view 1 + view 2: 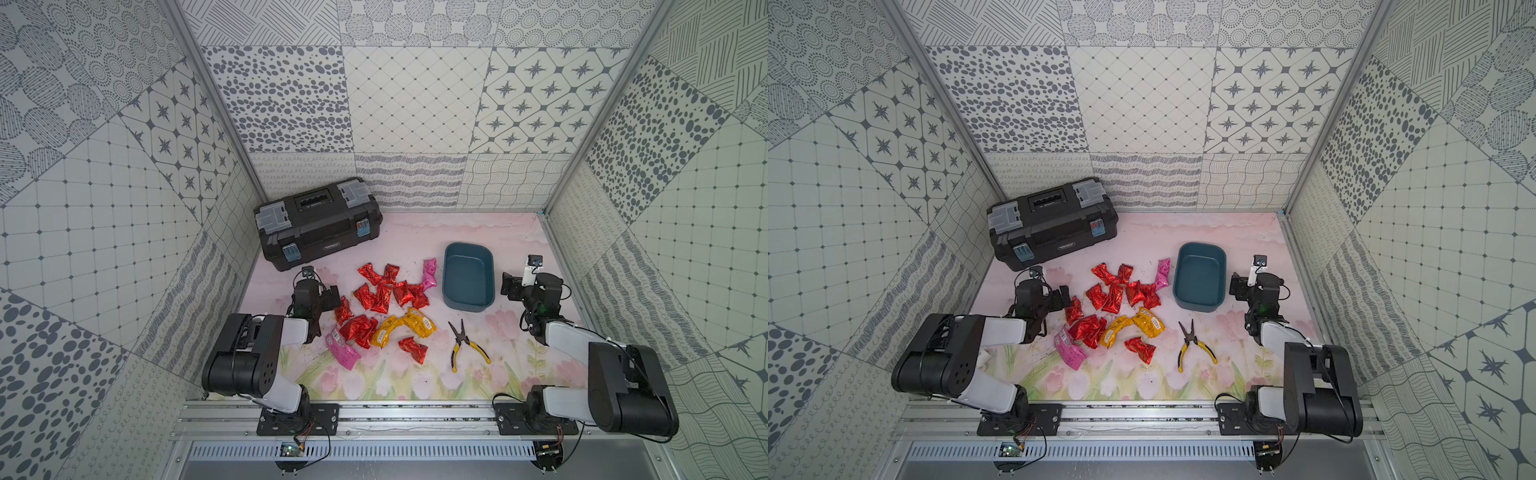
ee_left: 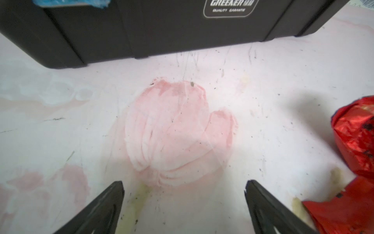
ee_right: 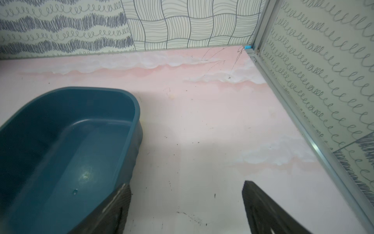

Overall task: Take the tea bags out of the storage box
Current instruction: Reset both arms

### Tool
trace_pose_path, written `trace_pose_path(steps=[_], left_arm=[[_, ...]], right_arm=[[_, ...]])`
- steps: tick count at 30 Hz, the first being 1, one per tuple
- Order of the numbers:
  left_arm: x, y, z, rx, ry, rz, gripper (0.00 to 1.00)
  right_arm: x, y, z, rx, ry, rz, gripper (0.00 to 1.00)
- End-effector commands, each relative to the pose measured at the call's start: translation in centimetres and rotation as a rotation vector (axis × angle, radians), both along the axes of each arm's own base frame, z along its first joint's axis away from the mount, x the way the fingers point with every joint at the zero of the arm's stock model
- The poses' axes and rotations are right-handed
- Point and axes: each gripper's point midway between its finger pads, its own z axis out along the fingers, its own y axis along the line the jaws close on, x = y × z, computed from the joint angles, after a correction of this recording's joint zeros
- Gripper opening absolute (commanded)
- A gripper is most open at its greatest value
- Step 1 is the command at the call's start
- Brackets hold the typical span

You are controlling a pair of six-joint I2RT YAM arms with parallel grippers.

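Both top views: the small dark blue-grey, rounded-rectangle plastic storage box [image 1: 467, 274] [image 1: 1200, 276] stands upright on the pink floral mat [image 1: 415, 376], and I see nothing inside it. The crinkly foil tea bags [image 1: 381, 297] are mostly red, with two yellow-orange and two pink. They lie scattered on the mat to the left of the box, all outside it.

Left gripper [image 2: 184, 186]: I see its jaws wide apart and empty above a printed tulip, with red packets at one side and the large black plastic toolbox [image 2: 162, 30] ahead.

Right gripper [image 3: 186, 186]: jaws apart, holding nothing, just beside the box; whether one finger touches its wall I cannot tell.

Yellow-handled pliers [image 1: 465, 345] lie on the mat on the near side of the box.
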Motion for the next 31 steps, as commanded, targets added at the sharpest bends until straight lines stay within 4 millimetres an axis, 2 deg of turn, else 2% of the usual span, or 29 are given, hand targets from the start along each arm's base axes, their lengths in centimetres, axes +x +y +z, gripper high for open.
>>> trace_pose_path(steps=[1, 6, 10, 13, 14, 16, 18, 20, 22, 31], left_arm=[[2.3, -1.0, 4.0, 0.041, -0.201, -0.080, 0.98], [2.3, -1.3, 3.8, 0.054, -0.181, -0.081, 0.98], [2.4, -1.4, 3.9, 0.061, -0.186, -0.087, 0.98], [2.4, -1.4, 3.9, 0.060, -0.184, -0.087, 0.98], [2.4, -1.4, 3.9, 0.060, -0.184, -0.087, 0.98], [2.4, -1.4, 3.9, 0.061, -0.183, -0.086, 0.98], [2.4, -1.4, 3.9, 0.061, -0.183, -0.087, 0.98], [2.4, -1.5, 3.9, 0.061, -0.182, -0.088, 0.98], [2.4, -1.5, 3.8, 0.059, -0.181, -0.090, 0.98], [2.4, -1.6, 3.9, 0.071, -0.181, -0.091, 0.98]], right_arm=[[1.7, 0.7, 2.6, -0.024, -0.108, 0.061, 0.89], [1.0, 2.1, 2.8, 0.050, -0.115, 0.118, 0.89], [1.9, 2.5, 3.1, 0.094, -0.136, 0.116, 0.88], [2.1, 3.6, 2.3, 0.109, -0.185, 0.167, 0.89], [2.1, 3.6, 1.1, 0.100, -0.174, 0.161, 0.89], [2.2, 4.0, 1.6, 0.096, -0.227, 0.171, 0.93], [2.5, 3.3, 0.5, 0.091, -0.173, 0.127, 0.96], [2.8, 3.1, 1.1, 0.101, -0.188, 0.114, 0.98], [2.7, 3.1, 0.5, 0.093, -0.159, 0.114, 0.98], [2.8, 3.1, 0.6, 0.089, -0.154, 0.111, 0.98]])
